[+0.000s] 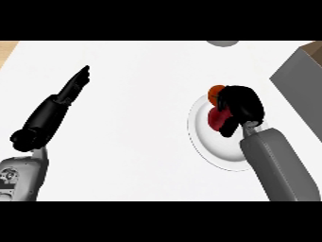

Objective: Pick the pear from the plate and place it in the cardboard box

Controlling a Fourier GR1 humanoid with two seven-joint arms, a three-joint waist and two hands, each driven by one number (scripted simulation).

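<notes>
My right hand [240, 105] is down over the white plate [223, 153], fingers curled round the pear [217, 116], which shows as a red shape under my palm with an orange-red bit poking out at the top. The pear sits on the far half of the plate, mostly hidden by my fingers and thumb, so I cannot tell whether it is already off the plate's surface or resting on it. My left hand [71, 90] rests out on the white counter [135, 75], fingers straight and relaxed, holding nothing, well apart from the plate.

The cardboard box [304, 78] stands to the right of the plate, near it, at the view's far right edge. I see its grey side wall and a strip of brown behind; its opening is cut off by the edge of the view.

As I judge it, the step in hand is securing the pear before lifting. To do it well, I should make sure my fingers and thumb wrap opposite sides of the fruit, since a rounded pear may roll out of a one-sided hold. Then lift straight up, high enough to clear the plate's rim and the box's near wall, before swinging right. I should only let go once the pear is over the opening.
</notes>
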